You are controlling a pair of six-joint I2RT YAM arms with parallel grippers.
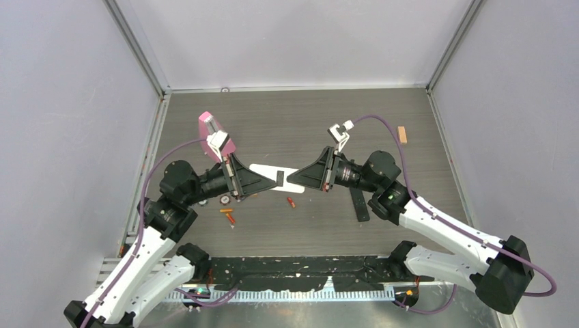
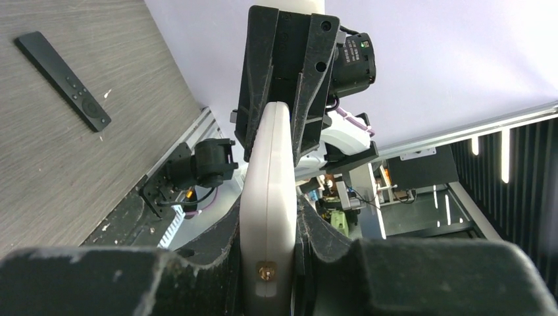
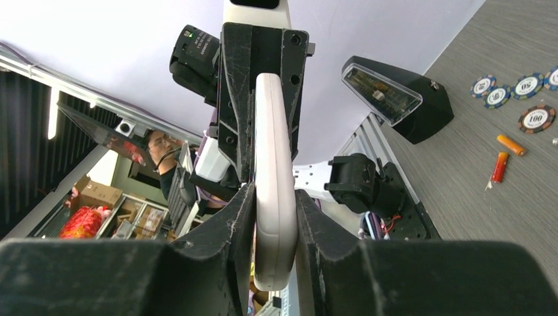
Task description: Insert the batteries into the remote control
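Observation:
A white remote hangs level above the table's middle, held at both ends. My left gripper is shut on its left end and my right gripper is shut on its right end. A dark rectangle shows on its top face. In the left wrist view the remote runs edge-on from my left gripper to the right gripper. In the right wrist view the remote runs from my right gripper to the left gripper. Three orange-red batteries lie on the table below; two also show in the right wrist view.
A black remote lies under the right arm and shows in the left wrist view. Poker chips lie by the batteries. A pink object stands at the back left, a tan wooden block at the back right. A dark wedge-shaped object stands near the chips.

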